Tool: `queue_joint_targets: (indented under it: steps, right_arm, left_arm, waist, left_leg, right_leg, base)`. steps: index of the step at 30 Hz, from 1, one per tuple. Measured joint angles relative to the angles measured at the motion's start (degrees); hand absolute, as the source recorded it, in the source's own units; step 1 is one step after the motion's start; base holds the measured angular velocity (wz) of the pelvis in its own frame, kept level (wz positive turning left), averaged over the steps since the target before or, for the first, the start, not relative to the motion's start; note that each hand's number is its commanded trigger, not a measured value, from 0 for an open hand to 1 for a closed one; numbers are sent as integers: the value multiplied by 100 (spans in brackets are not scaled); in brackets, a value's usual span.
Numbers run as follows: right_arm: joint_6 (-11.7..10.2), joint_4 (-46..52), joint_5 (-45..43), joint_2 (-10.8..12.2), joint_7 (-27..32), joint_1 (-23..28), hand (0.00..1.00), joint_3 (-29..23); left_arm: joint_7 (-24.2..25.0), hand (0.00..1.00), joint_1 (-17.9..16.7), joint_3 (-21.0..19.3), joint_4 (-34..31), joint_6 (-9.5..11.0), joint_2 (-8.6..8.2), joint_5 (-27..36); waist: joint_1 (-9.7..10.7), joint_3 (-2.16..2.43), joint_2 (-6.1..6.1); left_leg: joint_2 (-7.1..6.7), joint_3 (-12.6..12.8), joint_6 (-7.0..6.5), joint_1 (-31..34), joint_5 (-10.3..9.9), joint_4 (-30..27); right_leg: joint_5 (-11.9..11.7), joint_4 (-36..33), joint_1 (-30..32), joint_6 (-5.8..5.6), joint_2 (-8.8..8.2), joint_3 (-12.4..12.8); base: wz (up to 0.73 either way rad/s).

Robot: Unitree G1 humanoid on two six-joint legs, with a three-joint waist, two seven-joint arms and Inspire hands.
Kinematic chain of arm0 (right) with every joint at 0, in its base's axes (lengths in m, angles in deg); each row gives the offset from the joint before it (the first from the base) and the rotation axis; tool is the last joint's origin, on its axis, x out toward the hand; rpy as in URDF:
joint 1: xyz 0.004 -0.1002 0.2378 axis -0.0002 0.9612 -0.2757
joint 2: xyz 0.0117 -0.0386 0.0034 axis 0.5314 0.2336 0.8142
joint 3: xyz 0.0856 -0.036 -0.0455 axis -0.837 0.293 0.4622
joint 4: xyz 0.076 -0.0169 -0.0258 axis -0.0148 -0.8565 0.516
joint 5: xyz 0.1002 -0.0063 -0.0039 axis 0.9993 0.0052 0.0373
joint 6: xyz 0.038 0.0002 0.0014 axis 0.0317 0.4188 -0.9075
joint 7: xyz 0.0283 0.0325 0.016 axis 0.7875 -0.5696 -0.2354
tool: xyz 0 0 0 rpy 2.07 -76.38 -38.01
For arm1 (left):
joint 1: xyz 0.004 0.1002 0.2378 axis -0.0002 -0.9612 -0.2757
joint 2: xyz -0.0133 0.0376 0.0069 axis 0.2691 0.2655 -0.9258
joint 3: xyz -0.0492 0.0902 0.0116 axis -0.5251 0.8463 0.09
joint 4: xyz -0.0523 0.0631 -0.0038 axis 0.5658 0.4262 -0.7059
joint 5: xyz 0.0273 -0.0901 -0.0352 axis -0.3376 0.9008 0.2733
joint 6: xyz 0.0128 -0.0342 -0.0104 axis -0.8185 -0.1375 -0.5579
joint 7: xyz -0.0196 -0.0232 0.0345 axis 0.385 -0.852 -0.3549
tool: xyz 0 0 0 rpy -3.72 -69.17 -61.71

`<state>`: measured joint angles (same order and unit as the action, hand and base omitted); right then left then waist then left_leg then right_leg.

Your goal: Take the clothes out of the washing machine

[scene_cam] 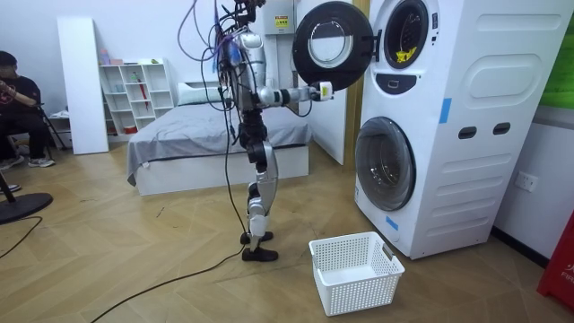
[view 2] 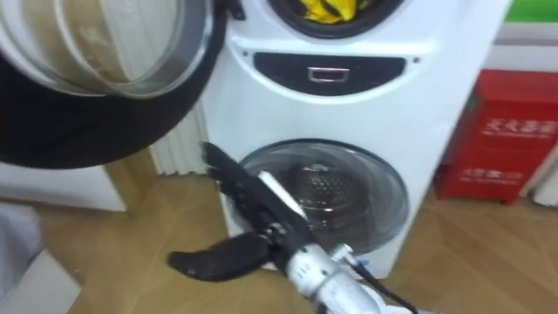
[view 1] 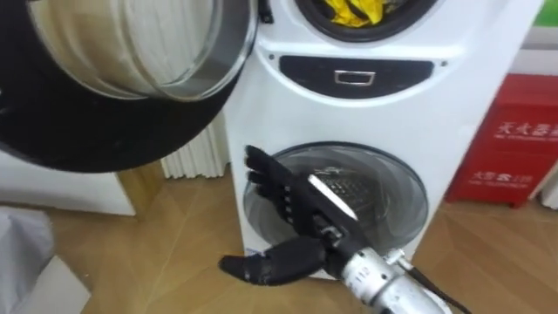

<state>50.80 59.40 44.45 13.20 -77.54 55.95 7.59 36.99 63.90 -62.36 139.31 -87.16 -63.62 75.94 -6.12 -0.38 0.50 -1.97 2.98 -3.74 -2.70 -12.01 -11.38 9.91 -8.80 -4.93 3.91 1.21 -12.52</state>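
Left eye view showed your right hand [view 1: 301, 209] spread open and empty; reaching up for the yellow clothes [view 1: 353, 10] could have clipped the open door [view 1: 96, 139] above.

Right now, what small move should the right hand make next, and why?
Probably raise the right hand toward the upper drum: the yellow cloth lies there, the upper door open, while the hand hangs low before the shut lower door, fingers straight, holding nothing.
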Motion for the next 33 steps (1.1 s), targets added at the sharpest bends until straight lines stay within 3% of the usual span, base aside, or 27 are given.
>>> queue_joint_targets:
  steps: [4, 6, 10, 12, 14, 17, 23, 25, 26, 27, 28, 29, 31, 32, 33]
  right_arm:
    - [-10, 129, -102, 5, 153, 153, 0, -580]
    - [-125, 229, -118, 12, 375, 245, 0, -892]
    - [-231, 297, -437, 33, 484, 303, 0, -1191]
    - [-286, 301, -713, 24, 496, 299, 0, -1316]
    - [-321, 293, -798, 12, 499, 297, 0, -1444]
    - [-421, 314, -785, -85, 556, 234, 0, -1586]
    - [-496, 354, -710, -129, 664, -153, 0, -1660]
    - [-501, 353, -631, -149, 668, -298, 0, -1662]
    - [-495, 326, -514, -169, 697, -422, 0, -1684]
    - [-489, 328, -409, -194, 764, -523, 0, -1717]
    - [-480, 327, -394, -202, 793, -561, 0, -1727]
    - [-451, 325, -364, -222, 805, -609, 0, -1734]
    - [-421, 327, -213, -347, 808, -688, 0, -1736]
    - [-420, 330, -115, -383, 808, -685, 0, -1736]
    - [-417, 332, 46, -451, 808, -665, 0, -1773]
  left_arm:
    - [-2, 0, -124, -145, 8, 93, -3, 33]
    - [-34, 0, -227, -256, 5, 140, -4, 50]
    - [-98, 0, -270, -553, 201, 208, 7, 101]
    - [-98, 0, -313, -673, 374, 240, 8, 98]
    - [-92, 0, -379, -763, 410, 233, 10, 100]
    - [-70, 0, -493, -899, 375, 238, -4, 101]
    - [-80, 0, -662, -1007, 262, 232, 35, 154]
    - [-100, 0, -655, -1014, 339, 219, 58, 160]
    - [-128, 0, -606, -996, 311, 193, 76, 159]
    - [-132, 0, -615, -987, 241, 191, 75, 156]
    - [-131, 0, -628, -986, 219, 191, 75, 168]
    - [-133, 0, -688, -1014, 194, 191, 77, 219]
    - [-130, 0, -830, -1068, 167, 193, 71, 260]
    - [-127, 0, -854, -1099, 167, 193, 73, 265]
    - [-116, 0, -853, -1124, 168, 194, 86, 266]
  waist:
    - [178, 25, -37]
    - [296, 32, -56]
    - [268, 13, -92]
    - [244, 5, -119]
    - [233, -1, -165]
    - [99, -3, -232]
    - [2, 8, -244]
    - [-8, -18, -387]
    - [17, -2, -411]
    - [-5, -14, -465]
    - [-34, -18, -485]
    - [-77, -14, -525]
    - [-158, 18, -490]
    - [-156, 42, -487]
    - [-130, 46, -518]
  left_leg:
    - [27, 143, 0, -66, -4, -4]
    - [58, 157, 6, -97, -62, -103]
    - [244, 259, 60, 70, -479, -834]
    - [365, 289, 102, 300, -780, -1509]
    - [397, 294, 148, 405, -865, -1873]
    - [438, 294, 173, 526, -882, -2213]
    - [420, 254, 205, 537, -861, -2231]
    - [370, 243, 393, 720, -742, -2381]
    - [400, 205, 515, 962, -681, -2289]
    - [437, 119, 624, 1304, -576, -1997]
    - [450, 82, 644, 1447, -469, -1786]
    - [457, -4, 622, 1671, -102, -1418]
    - [513, 16, 609, 1801, 705, -712]
    - [493, 49, 576, 1792, 906, -653]
    - [384, 113, 395, 1757, 1143, -611]
  right_leg:
    - [-1, -26, -17, 1, 22, 123]
    - [2, -107, -54, -1, 39, 138]
    - [175, -440, -10, 64, 161, 287]
    - [471, -919, 134, 125, 199, 313]
    - [659, -1239, 225, 148, 176, 311]
    - [789, -1447, 324, 206, 164, 311]
    - [834, -1483, 249, 216, 157, 268]
    - [843, -1444, 241, 220, 48, 198]
    - [849, -1375, 244, 205, 0, 182]
    - [863, -1314, 237, 144, -36, 187]
    - [862, -1273, 208, 122, -70, 187]
    - [861, -1171, 128, 70, -175, 176]
    - [911, -977, -107, -125, -279, 156]
    - [951, -972, -133, -179, -318, 154]
    - [1032, -970, -186, -285, -415, 159]
  base:
    - [-17]
    - [-7]
    - [-16]
    - [-13]
    - [0]
    - [-1]
    - [14]
    - [28]
    - [46]
    - [42]
    - [24]
    - [12]
    - [7]
    - [14]
    - [22]
